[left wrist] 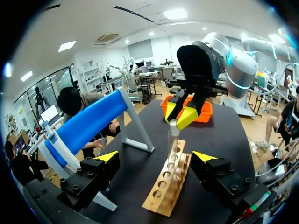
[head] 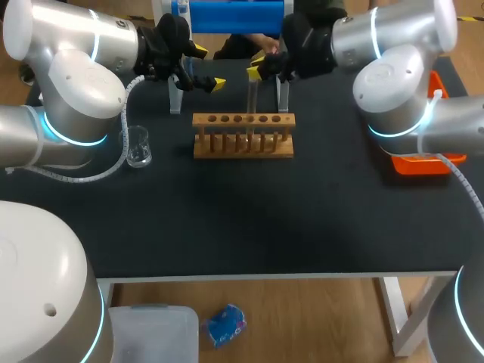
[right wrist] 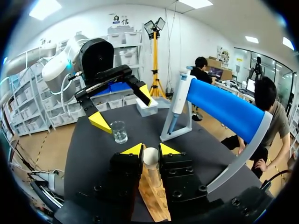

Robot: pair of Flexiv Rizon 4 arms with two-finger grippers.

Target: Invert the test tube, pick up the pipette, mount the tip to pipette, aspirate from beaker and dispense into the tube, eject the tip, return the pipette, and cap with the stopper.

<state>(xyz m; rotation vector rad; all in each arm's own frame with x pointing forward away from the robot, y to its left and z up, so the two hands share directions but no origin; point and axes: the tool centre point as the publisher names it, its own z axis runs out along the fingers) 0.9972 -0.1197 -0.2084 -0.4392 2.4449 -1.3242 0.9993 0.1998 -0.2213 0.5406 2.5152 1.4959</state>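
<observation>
As we scan the black bench (head: 242,219) from its left side, the first thing we meet is the clear glass beaker (head: 138,146), standing upright and alone, well to the left of the wooden rack (head: 242,144). Behind the beaker and nearer the middle hangs our left hand (head: 208,66), released, its yellow-tipped fingers spread wide with nothing between them. Our left wrist view shows the same: that hand (left wrist: 155,156) is open above the near end of the rack (left wrist: 166,191), touching neither it nor the tube. Along the back edge stands the pipette stand (head: 234,15), with a blue bar across light grey legs. In our right wrist view the pipette (right wrist: 178,100) hangs at one end of that stand (right wrist: 224,107), with the beaker (right wrist: 119,131) out ahead of it and the left hand (right wrist: 121,107) above the beaker. In the rack, the test tube (head: 252,98) stands upright in one of the middle holes. Our right hand (head: 257,66) comes down on it from behind and grasps its top: from the right wrist, the hand (right wrist: 150,150) has the white stopper at the tube's mouth (right wrist: 150,157) pinched between both fingers. From the left wrist, the right hand (left wrist: 180,116) sits at the upper end of the test tube (left wrist: 173,140). Farthest right, an orange tray (head: 420,162) lies near the bench edge, partly hidden under our right arm.
</observation>
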